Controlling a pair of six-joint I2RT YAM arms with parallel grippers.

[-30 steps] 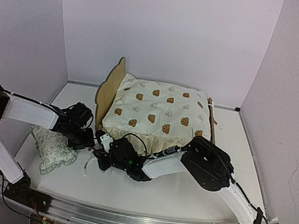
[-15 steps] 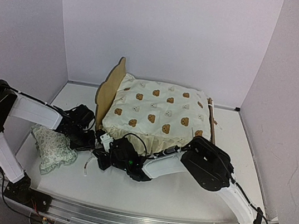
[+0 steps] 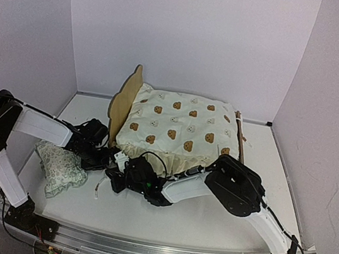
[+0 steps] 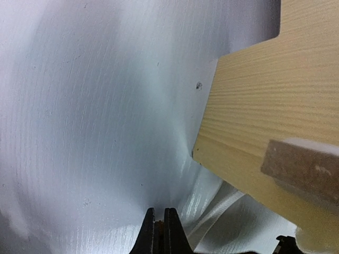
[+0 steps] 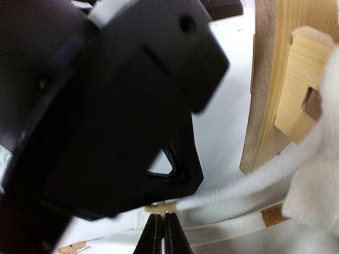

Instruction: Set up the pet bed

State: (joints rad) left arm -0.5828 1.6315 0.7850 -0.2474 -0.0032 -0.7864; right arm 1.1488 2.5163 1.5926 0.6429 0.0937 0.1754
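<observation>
At the bottom of the overhead frame, two arms are seen reaching inward across the white counter [image 3: 218, 227]. A pale floral pillow [image 3: 59, 170] is pictured lying at lower left, beside the left arm. Just left of centre, both arms' ends are gathered low at the near left corner of the pet bed [image 3: 124, 98].

The left gripper [image 4: 160, 212] is shown with its jaws together. A thin tan sliver can be made out between them, but what it is cannot be told. A plywood panel of the bed fills the upper right of that wrist view.

The right gripper [image 5: 162, 217] is likewise shown closed. The tan tip of a white tie [image 5: 249, 180] is seen right at its fingertips, though whether it is pinched cannot be told.

The bed is placed mid-frame in the overhead view, with its rounded headboard to the left and its low footboard to the right. It is topped by a cream bear-print cover [image 3: 182, 126], with pale walls behind.
</observation>
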